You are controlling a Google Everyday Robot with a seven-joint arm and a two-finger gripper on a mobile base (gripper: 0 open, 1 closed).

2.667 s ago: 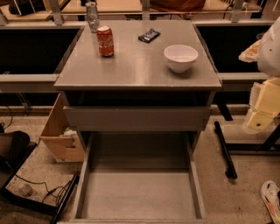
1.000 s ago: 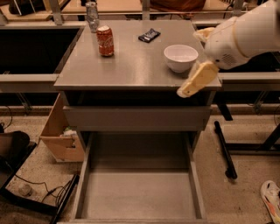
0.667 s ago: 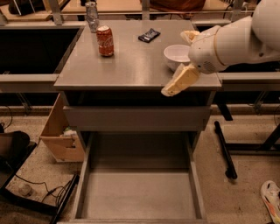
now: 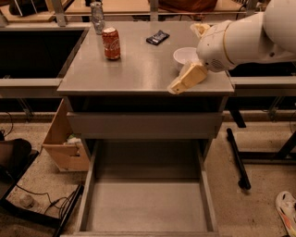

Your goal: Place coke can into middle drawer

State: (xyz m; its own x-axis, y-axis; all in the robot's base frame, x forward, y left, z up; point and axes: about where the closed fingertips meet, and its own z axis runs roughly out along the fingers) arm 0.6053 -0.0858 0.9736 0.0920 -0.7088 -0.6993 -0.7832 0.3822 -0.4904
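Note:
The coke can (image 4: 111,43), red with white script, stands upright on the cabinet top at the back left. The middle drawer (image 4: 148,206) is pulled out below, its flat floor bare. My gripper (image 4: 185,59) hangs over the right side of the cabinet top, above the white bowl (image 4: 181,56). It is well to the right of the can. Its beige fingers are spread, one finger (image 4: 187,78) near the front edge and the other behind the bowl. It holds nothing.
A black packet (image 4: 157,37) lies at the back middle and a silvery-grey can (image 4: 96,12) stands behind the coke can. A closed drawer front (image 4: 143,125) sits above the open drawer. A cardboard box (image 4: 62,139) stands on the floor at left, a black stand leg (image 4: 237,157) at right.
My arm has swung in from the right and moved left over the cabinet top, now covering part of the bowl. The can and drawer have not moved.

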